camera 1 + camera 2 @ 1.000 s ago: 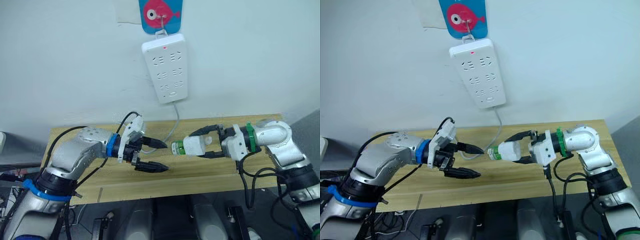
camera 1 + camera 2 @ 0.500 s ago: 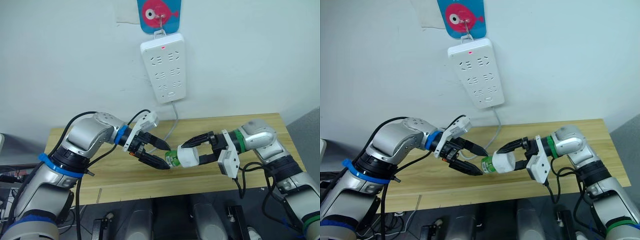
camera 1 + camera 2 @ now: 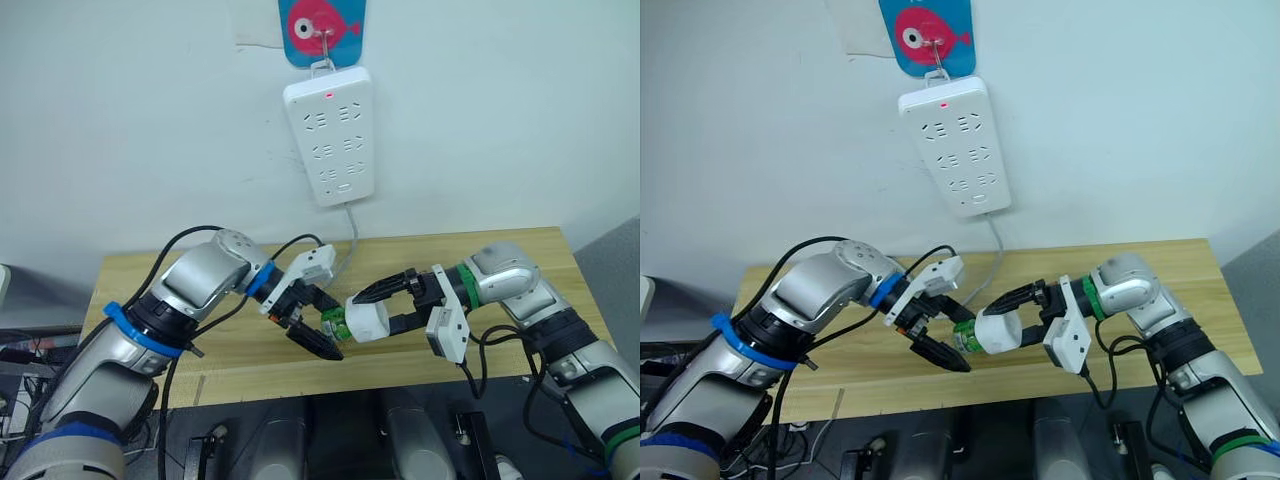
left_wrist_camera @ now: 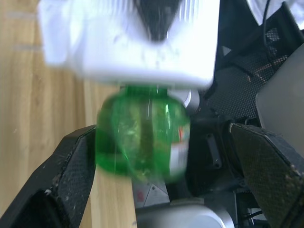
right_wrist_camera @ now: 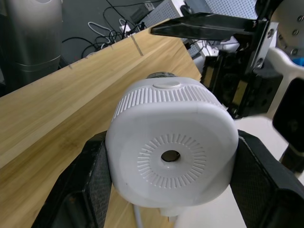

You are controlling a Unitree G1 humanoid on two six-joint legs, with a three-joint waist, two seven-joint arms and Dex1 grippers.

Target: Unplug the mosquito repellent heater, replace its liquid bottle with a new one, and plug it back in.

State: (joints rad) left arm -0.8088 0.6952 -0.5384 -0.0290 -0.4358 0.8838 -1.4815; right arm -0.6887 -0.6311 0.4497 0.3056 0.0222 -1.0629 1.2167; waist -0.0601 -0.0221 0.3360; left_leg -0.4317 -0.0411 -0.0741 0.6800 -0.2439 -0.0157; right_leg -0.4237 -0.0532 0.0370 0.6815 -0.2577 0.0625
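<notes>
My right gripper (image 3: 368, 314) is shut on the mosquito repellent heater (image 3: 372, 322), a small white rounded unit held sideways above the wooden table (image 3: 470, 250). In the right wrist view the heater (image 5: 171, 147), with its round vent hole, is clamped between both black fingers (image 5: 95, 185). A green liquid bottle (image 3: 336, 320) sticks out of the heater toward my left arm. My left gripper (image 3: 326, 328) is open with one finger on each side of that bottle. In the left wrist view the bottle (image 4: 142, 137) lies against one finger (image 4: 76, 166), with a gap to the other.
A long white power strip (image 3: 330, 135) with a red light hangs on the wall from a fish-shaped hook (image 3: 320, 25). Its cable (image 3: 350, 240) drops onto the table. Cables and dark gear lie on the floor below the table's front edge.
My left gripper has swung right and now straddles the green bottle. My right gripper has carried the heater left and slightly lower, toward the left gripper.
</notes>
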